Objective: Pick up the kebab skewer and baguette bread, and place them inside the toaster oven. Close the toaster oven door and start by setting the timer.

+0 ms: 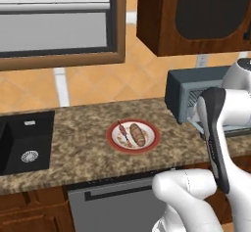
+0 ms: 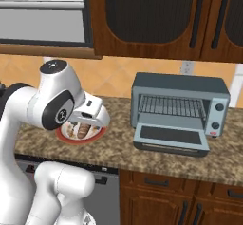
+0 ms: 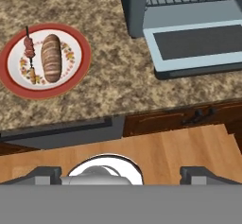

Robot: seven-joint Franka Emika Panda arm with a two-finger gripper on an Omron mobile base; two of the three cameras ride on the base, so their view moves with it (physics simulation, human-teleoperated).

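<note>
Bare counter (image 3: 118, 72) between plate (image 3: 85, 53) and toaster oven door (image 3: 198, 43)

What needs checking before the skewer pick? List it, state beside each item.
1. Pincer open, holding nothing: ok.
2. Kebab skewer lying free on the plate, beside the baguette bread, not under it: ok.
3. Toaster oven door dropped open: ok.
4. Wire rack inside the toaster oven bare: ok.
5. Pincer over the skewer: not ok, it hangs back at the counter's front edge.
6. Timer knob setting: cannot tell.
</note>
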